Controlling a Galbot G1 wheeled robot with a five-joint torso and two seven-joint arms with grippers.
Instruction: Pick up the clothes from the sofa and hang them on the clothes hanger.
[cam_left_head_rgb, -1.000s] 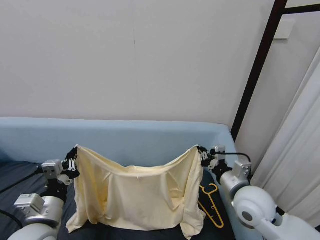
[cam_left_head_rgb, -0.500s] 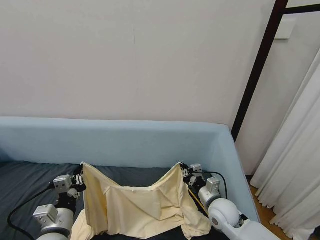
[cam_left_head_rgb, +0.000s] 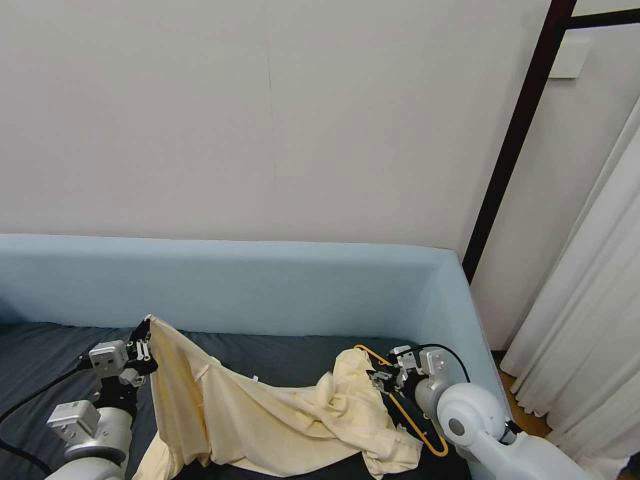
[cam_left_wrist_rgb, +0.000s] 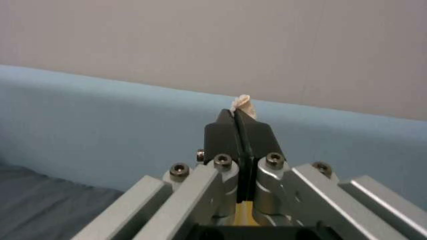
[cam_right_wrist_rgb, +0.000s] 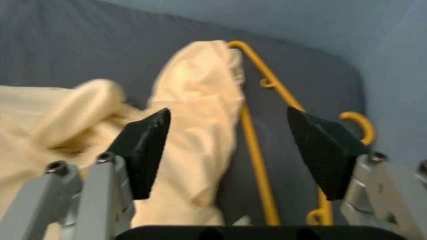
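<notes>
Across the dark seat of the pale blue sofa (cam_left_head_rgb: 250, 285), a cream garment (cam_left_head_rgb: 270, 420) is lying crumpled, one corner rising at the robot's left and the rest sagging toward the right. At its right end, a yellow hanger (cam_left_head_rgb: 415, 425) is lying flat on the cushion, touching the cloth's edge. The left gripper (cam_left_head_rgb: 143, 338) is clenching the raised corner, a tuft of fabric poking past its closed fingertips. The right gripper (cam_left_head_rgb: 385, 378) is hovering wide open over the bunched right end and the hanger, grasping nothing.
</notes>
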